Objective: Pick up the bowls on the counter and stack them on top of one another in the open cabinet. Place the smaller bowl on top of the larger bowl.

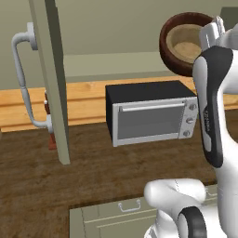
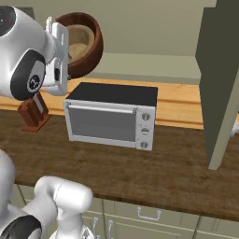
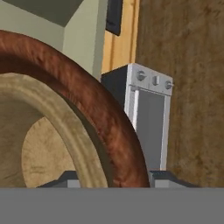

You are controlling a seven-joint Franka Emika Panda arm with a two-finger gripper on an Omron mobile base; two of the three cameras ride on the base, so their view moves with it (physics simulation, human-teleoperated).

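While raised above the toaster oven (image 1: 151, 114), the gripper (image 3: 113, 177) clamps the larger bowl (image 1: 173, 28) (smaller bowl (image 1: 186, 46) nested).

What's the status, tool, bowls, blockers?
Tool up above the toaster oven, shut on large bowl. Small bowl nested inside it, both tipped on edge. Cabinet door open, off to the side.

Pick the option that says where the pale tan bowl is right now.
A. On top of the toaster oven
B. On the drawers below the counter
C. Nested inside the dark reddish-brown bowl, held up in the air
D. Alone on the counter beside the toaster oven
C: the smaller bowl sits inside the larger bowl, tilted at the gripper above the toaster oven.
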